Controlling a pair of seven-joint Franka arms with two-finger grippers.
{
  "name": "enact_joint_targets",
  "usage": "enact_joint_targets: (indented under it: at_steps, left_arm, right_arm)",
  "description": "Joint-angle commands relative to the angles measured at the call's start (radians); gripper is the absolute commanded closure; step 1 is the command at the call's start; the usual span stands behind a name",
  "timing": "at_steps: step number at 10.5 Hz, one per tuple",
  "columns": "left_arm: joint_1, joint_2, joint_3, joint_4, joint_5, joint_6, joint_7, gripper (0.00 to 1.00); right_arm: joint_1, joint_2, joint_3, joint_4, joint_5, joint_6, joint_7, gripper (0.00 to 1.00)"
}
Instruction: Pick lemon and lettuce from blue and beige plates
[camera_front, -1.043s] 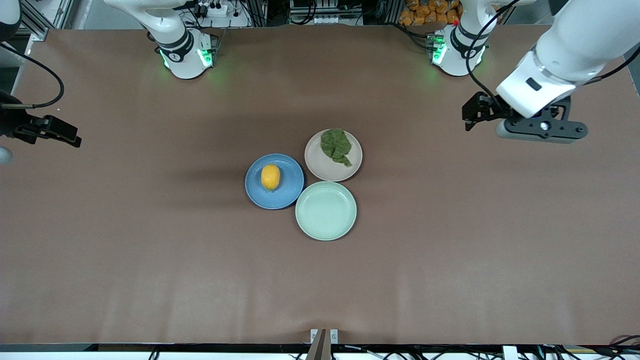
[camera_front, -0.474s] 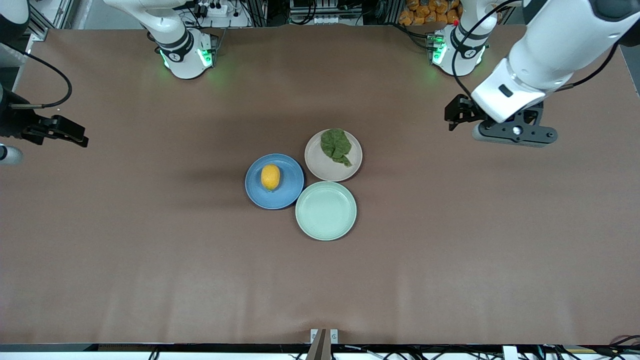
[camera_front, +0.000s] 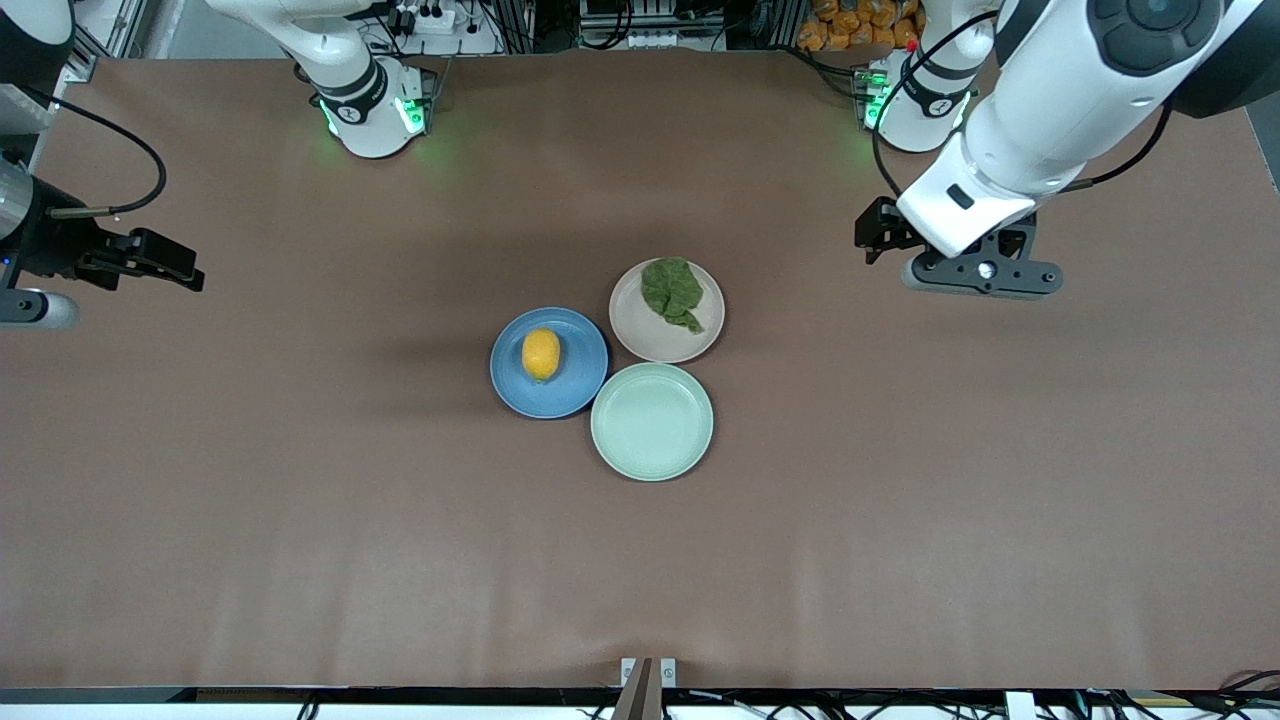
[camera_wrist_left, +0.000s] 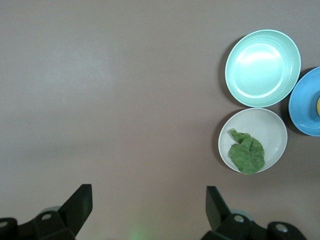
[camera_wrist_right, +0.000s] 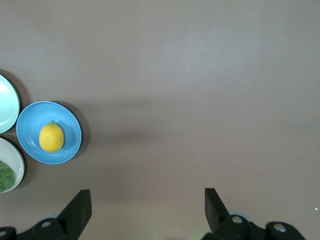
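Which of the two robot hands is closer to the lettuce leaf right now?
Left. The left gripper hangs over bare table toward its end from the lettuce; the right gripper is much farther off.

Brown table (camera_front: 900, 500) with three plates (camera_front: 652, 421)

Three plates sit clustered and touching mid-surface (camera_front: 300, 520): blue plate (camera_front: 510, 385), beige plate (camera_front: 640, 340), mint-green plate (camera_front: 651, 421) nearest the front camera. The lemon (camera_front: 541, 354) and the lettuce (camera_front: 673, 291) lie uncovered, open from above. Bare brown surface surrounds the cluster on every side. The left gripper (camera_front: 868, 232) hangs over open surface toward the left arm's end, jaws spread wide; the right gripper (camera_front: 165, 265) hangs over open surface at the right arm's end, jaws likewise spread. Nothing stands between either gripper and the plates.
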Motion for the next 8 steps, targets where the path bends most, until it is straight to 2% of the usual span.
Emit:
enact_joint_targets:
  at_steps: [1, 8]
  left_arm:
    - [-0.021, 0.013, 0.002, 0.004, -0.019, 0.004, -0.051, 0.00]
    - [-0.032, 0.023, 0.002, 0.007, -0.019, 0.010, -0.054, 0.00]
  right_arm:
    - [0.029, 0.008, -0.002, 0.009, 0.015, -0.008, 0.005, 0.00]
    - [0.050, 0.053, -0.002, 0.009, 0.075, 0.012, 0.005, 0.00]
